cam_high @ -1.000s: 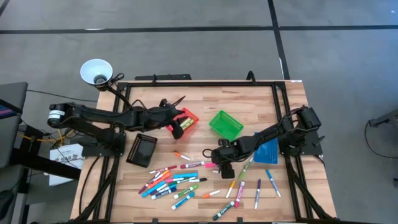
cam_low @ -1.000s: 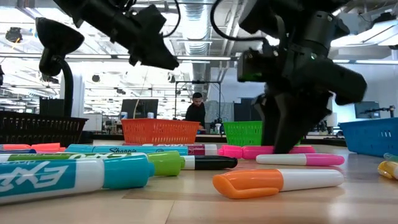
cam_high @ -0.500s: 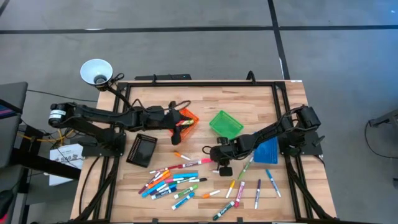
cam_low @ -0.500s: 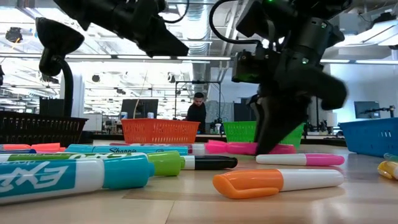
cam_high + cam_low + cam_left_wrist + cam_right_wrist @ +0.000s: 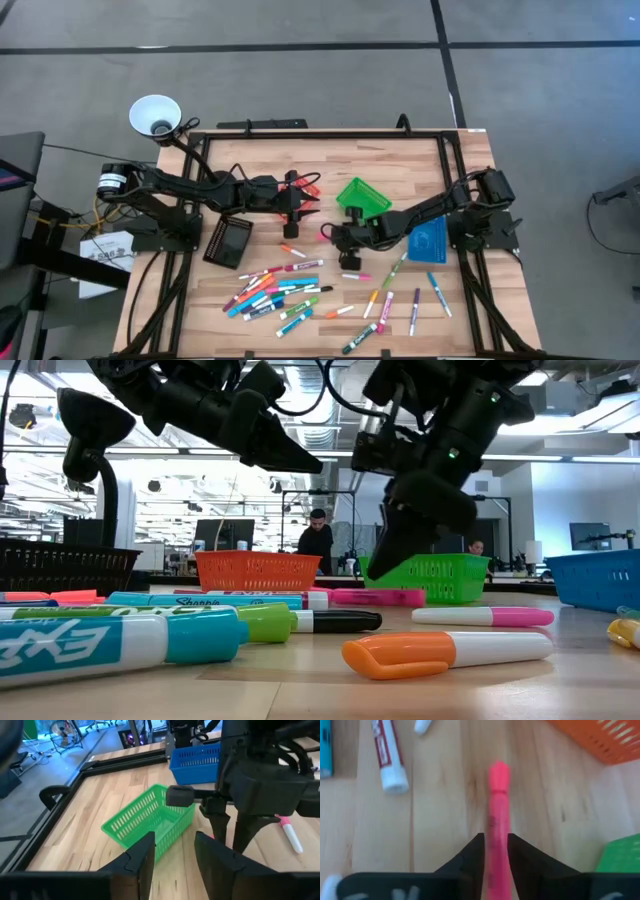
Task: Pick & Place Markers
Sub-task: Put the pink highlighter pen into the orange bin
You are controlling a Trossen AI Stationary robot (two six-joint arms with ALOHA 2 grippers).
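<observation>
On my screens the right gripper (image 5: 333, 233) is near the middle of the table (image 5: 400, 170), just beside the green bin (image 5: 362, 199). Its two fingers (image 5: 472, 851) are above a pink marker (image 5: 497, 840), which lies on the table, and I see wood under it. From the table-level camera this gripper (image 5: 385, 555) hangs above the table surface, in front of the green bin (image 5: 430, 577); the pink marker I can make out there, below it.

The left gripper (image 5: 295, 203) is over the orange bin (image 5: 306, 184), of which only a small part shows behind the arm. Its fingers (image 5: 141, 857) stand a little apart with nothing between them. Past them its wrist camera shows the green bin (image 5: 150, 822), the blue bin (image 5: 196, 757) behind it and the right arm.

The other markers (image 5: 285, 290) lie loose on the near half of the table: a dense group of blue, green, pink and orange ones more to the left, and some more (image 5: 400, 300) spread to the right, below the blue bin (image 5: 430, 243). One pink marker (image 5: 355, 276) lies just below the right gripper. The black bin (image 5: 228, 240) stands at the left side of the table.

In the room behind I see a person (image 5: 317, 540) far away.
</observation>
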